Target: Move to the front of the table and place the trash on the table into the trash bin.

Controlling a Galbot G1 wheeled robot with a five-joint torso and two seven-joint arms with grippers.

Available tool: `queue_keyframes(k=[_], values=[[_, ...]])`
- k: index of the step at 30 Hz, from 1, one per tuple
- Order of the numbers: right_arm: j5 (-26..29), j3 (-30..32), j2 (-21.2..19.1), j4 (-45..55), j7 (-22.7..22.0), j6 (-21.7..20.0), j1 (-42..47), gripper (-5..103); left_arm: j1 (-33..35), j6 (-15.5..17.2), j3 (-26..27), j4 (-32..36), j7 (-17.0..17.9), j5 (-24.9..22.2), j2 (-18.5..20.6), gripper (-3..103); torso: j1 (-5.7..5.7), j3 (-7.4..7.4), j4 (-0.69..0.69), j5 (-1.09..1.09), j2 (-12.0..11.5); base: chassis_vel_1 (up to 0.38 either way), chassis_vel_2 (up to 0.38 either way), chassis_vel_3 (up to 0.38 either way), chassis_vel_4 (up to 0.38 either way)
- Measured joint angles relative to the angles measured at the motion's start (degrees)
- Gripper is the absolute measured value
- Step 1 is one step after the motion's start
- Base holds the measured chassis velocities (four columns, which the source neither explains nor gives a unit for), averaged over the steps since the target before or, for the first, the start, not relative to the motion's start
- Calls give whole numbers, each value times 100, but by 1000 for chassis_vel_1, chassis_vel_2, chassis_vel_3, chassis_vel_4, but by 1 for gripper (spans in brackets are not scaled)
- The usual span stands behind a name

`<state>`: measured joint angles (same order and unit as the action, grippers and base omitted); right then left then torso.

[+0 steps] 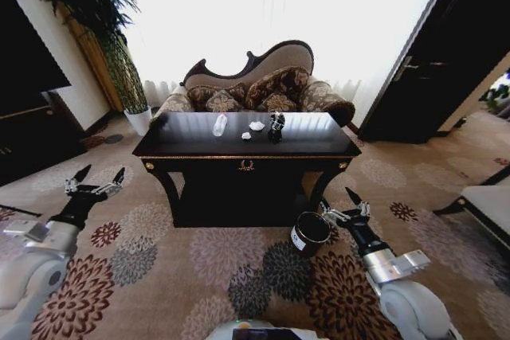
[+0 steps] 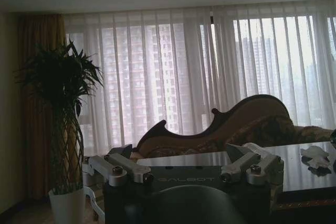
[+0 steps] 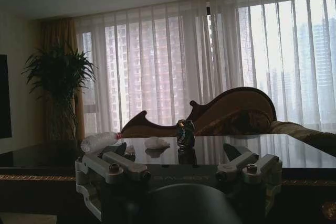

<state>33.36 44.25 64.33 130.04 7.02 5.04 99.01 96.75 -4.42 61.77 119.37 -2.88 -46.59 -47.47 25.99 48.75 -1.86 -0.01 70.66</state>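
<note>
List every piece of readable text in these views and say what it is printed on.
"GALBOT": on the dark body of the left end effector, between its open fingers, in the left wrist view.
"GALBOT": same place on the right end effector, fainter but legible.
White label on the side of the trash bin, on the carpet in front of the table: too small to read.
Dark crumpled object on the table: print blurred, unreadable.

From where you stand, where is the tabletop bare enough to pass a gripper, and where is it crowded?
The table is bare along its front edge and at both ends. The crowded strip is back centre: bottle, paper wads, dark crumpled object. On the carpet, the trash bin sits beside the right gripper.
</note>
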Motion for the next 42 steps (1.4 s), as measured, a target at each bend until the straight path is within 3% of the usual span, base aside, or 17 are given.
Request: queue_keyframes(k=[28,29,34,35,38,40,42], values=[[-59,-18,97,29,-97,22,6,100,-63,37,-141,-10,-15,-49,53,96,6,2,1,-1,-2,-135,144,130,-142],[-69,-24,105,25,-93,25,8,100,-79,63,-169,3,-35,-103,80,100,6,2,1,0,-2,-62,49,34,-42],[-118,-66,173,18,-80,35,7,100,-370,357,-506,80,-91,-444,334,97,-1,-1,1,0,-1,0,0,0,0],[-120,-68,196,12,-72,40,6,100,-634,548,-726,89,-86,-587,478,97,-3,-1,1,0,2,0,0,0,0],[-121,-111,159,-22,-70,41,-26,100,-790,700,-816,89,-60,-741,587,97,-3,-1,-6,1,1,0,0,0,0],[-121,-170,66,-56,-70,40,-86,100,-829,771,-819,89,-36,-834,634,97,-2,-1,-6,1,1,0,0,0,0],[-117,-266,-119,-140,-70,34,-213,100,-917,891,-834,29,14,-970,736,97,0,0,4,0,0,0,0,0,0]])
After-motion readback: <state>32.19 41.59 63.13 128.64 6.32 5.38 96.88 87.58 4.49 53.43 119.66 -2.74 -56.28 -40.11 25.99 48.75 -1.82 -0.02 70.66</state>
